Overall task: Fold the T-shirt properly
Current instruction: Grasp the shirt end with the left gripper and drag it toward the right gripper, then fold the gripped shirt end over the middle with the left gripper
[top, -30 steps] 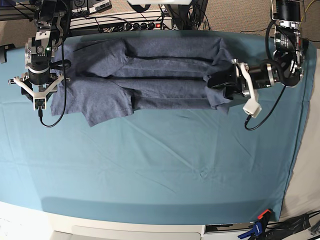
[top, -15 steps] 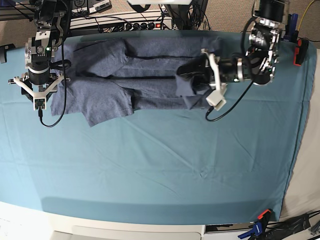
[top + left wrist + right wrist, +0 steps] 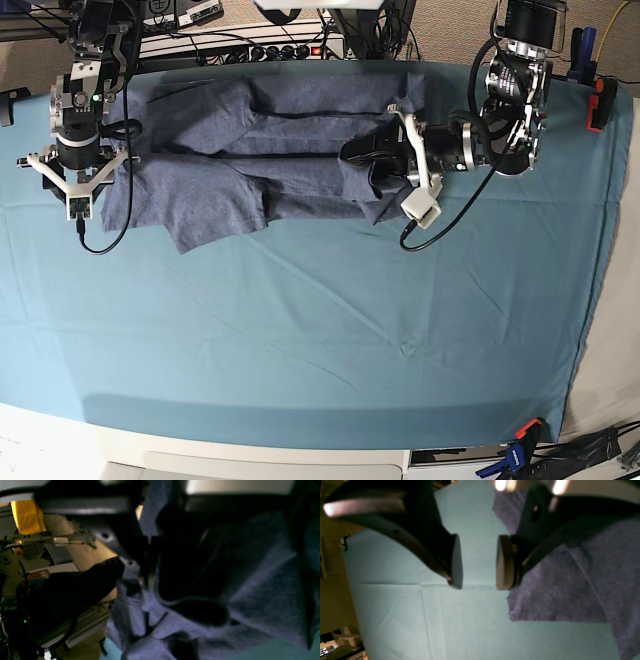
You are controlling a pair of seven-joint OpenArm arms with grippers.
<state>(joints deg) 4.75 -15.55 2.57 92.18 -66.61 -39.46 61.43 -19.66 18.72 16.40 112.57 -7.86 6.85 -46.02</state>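
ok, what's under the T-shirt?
The T-shirt lies on the teal cloth, which shows all around it. The left gripper pinches its folded-over end. Whatever lies beneath the cloth is covered.

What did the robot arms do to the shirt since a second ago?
The left gripper, shut on the T-shirt, dragged its end across toward the other arm, folding it over. The right gripper stayed open beside the shirt's far end, and the teal cloth stayed put.
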